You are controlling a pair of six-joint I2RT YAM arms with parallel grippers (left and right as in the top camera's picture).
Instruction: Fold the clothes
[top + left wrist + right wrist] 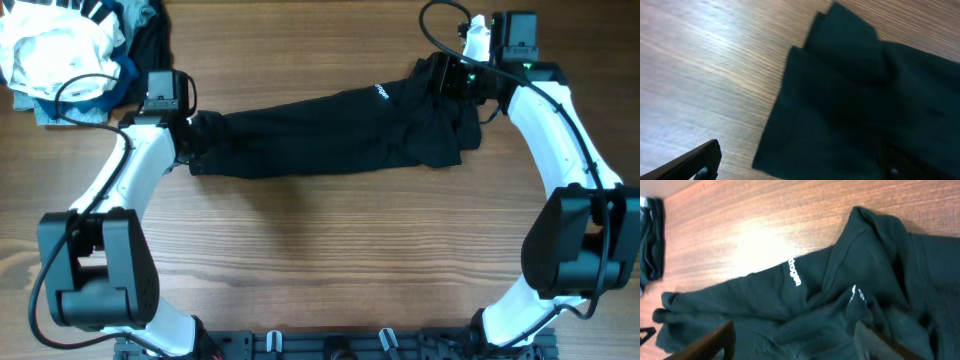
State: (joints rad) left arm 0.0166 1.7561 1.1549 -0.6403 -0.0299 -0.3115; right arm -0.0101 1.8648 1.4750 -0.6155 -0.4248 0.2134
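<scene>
Left hand [795, 167] and right hand [795, 342] are both spread apart over the soft, floppy shirt [330, 130]; neither pinches its ends.

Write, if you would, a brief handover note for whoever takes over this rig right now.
Left tool: open, over the left end of the black garment, holding nothing.
Right tool: open, over the bunched right end, near the white lettering.
The garment lies as a long narrow band across the wooden table, between the two arms. It seems to be folded lengthwise already.
Left to do: smooth the right end, then fold the band crosswise.
A pile of other clothes sits in the far left corner.
</scene>
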